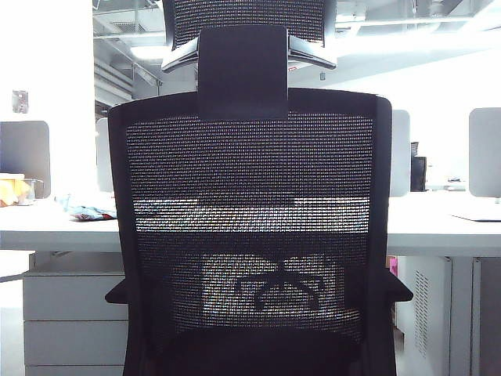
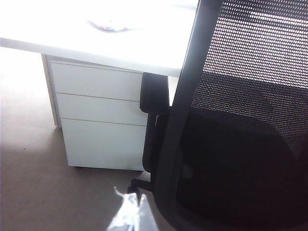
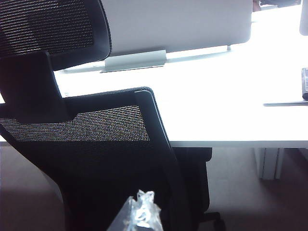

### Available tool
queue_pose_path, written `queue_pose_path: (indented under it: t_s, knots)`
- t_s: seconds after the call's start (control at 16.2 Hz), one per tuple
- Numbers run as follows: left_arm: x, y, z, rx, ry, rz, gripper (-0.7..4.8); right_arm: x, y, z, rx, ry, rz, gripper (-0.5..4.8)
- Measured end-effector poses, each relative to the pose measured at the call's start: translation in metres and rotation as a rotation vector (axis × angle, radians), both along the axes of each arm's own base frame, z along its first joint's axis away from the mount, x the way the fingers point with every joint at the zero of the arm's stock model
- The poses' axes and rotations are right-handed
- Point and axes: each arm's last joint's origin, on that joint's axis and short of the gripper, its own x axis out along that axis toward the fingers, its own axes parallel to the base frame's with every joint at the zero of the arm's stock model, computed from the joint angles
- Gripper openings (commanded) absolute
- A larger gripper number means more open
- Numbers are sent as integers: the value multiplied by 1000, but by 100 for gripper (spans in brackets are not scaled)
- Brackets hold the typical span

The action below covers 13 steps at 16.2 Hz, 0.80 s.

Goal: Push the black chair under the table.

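Black chair [image 1: 250,235] fills centre of exterior view, mesh back to camera, seat tucked toward the table [image 1: 438,223] edge behind it. Drawer unit [image 1: 70,317] under table at 8 o'clock. Left gripper [image 2: 129,214] sits low beside chair's frame; right gripper [image 3: 138,211] close behind the backrest. Both plastic-wrapped tips, finger spread: cannot tell.

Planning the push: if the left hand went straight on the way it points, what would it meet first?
Probably the black chair: its back frame lies just ahead of the left hand. Depth is unclear; the drawer unit sits farther off, under the table.
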Motion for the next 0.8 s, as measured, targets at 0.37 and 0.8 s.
queue_pose_path:
  t_s: [0.37, 0.8]
  knots:
    - [0, 0, 2, 57, -22, -8, -5, 0, 0, 0, 0, 0, 0, -1]
    - [0, -1, 2, 81, -23, -38, -5, 0, 0, 0, 0, 0, 0, -1]
